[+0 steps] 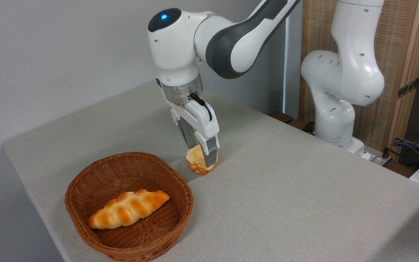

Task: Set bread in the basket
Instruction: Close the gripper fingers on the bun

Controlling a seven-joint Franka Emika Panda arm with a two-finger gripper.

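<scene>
The bread (195, 161), a small round golden bun with a pale cracked top, sits on the grey table just past the basket's far right corner. My gripper (201, 155) points down over it, open, one finger in front of the bun and the other behind it. Whether the fingers (211, 153) touch the bun is unclear. The brown wicker basket (136, 155) stands at the front left.
A long braided golden loaf (129, 208) lies inside the basket. The arm's white base (335, 120) stands at the table's back right, with cables (411, 145) beyond it. The table (286, 189) ends close to the basket at the left and front.
</scene>
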